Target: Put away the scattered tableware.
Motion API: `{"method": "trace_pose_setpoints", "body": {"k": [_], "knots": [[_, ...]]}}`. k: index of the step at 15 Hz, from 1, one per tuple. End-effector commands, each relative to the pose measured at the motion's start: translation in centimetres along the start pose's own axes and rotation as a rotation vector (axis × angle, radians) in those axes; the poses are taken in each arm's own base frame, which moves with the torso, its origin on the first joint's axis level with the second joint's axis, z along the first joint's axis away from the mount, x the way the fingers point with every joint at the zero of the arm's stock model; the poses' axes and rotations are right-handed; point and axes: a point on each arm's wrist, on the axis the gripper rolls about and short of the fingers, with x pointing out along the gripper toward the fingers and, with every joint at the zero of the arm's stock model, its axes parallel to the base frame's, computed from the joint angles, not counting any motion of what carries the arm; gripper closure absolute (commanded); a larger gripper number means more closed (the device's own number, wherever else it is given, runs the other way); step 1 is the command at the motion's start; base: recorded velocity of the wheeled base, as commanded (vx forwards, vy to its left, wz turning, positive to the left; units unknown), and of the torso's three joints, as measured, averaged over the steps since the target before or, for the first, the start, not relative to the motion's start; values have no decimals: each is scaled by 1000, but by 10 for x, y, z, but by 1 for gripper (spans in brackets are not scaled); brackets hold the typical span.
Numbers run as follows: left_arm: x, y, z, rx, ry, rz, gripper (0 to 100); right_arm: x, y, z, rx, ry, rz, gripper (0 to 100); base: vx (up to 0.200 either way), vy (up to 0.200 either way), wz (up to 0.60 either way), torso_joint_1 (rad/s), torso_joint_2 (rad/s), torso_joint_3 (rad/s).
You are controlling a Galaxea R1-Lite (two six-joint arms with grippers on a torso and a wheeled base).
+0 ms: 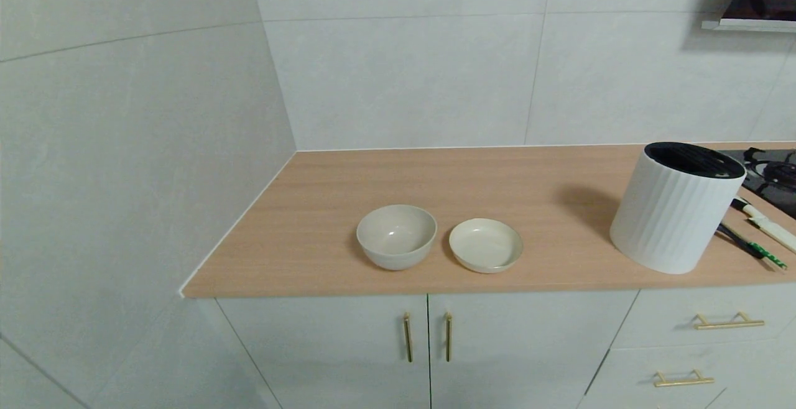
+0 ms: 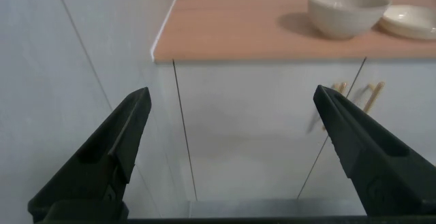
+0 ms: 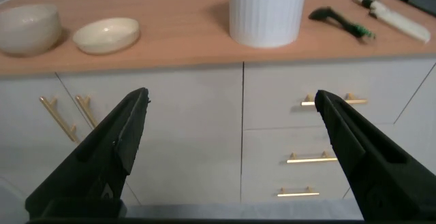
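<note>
**Staging: nothing gripped yet**

I'm hanging my left claw [image 2: 230, 94] and right claw [image 3: 230, 94] wide apart and empty, low, facing the cabinet doors [image 1: 348, 347]. Probably pre-reach. The bowl [image 1: 396, 237] and shallow dish [image 1: 485, 245] are sitting side by side near the counter's [image 1: 298, 235] front edge, with utensils [image 1: 755, 248] lying beside the ribbed holder [image 1: 676, 207]. I'm seeing no legible writing.

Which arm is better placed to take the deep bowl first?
Left, probably: the bowl lies left of the shallow dish, closer to the open left gripper, while the right gripper hangs nearer the white ribbed holder.
</note>
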Motion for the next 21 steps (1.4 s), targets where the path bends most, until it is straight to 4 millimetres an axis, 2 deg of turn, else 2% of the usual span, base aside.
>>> {"method": "trace_pose_setpoints", "body": {"k": [1,11,21], "knots": [[0,0,0,-1,-1,1,0,0,0,0,0,0,0,0,0,0,0,-251,544,295],[0,0,0,-1,-1,1,0,0,0,0,0,0,0,0,0,0,0,-225,519,293],[0,0,0,-1,-1,1,0,0,0,0,0,0,0,0,0,0,0,-173,470,298]]}}
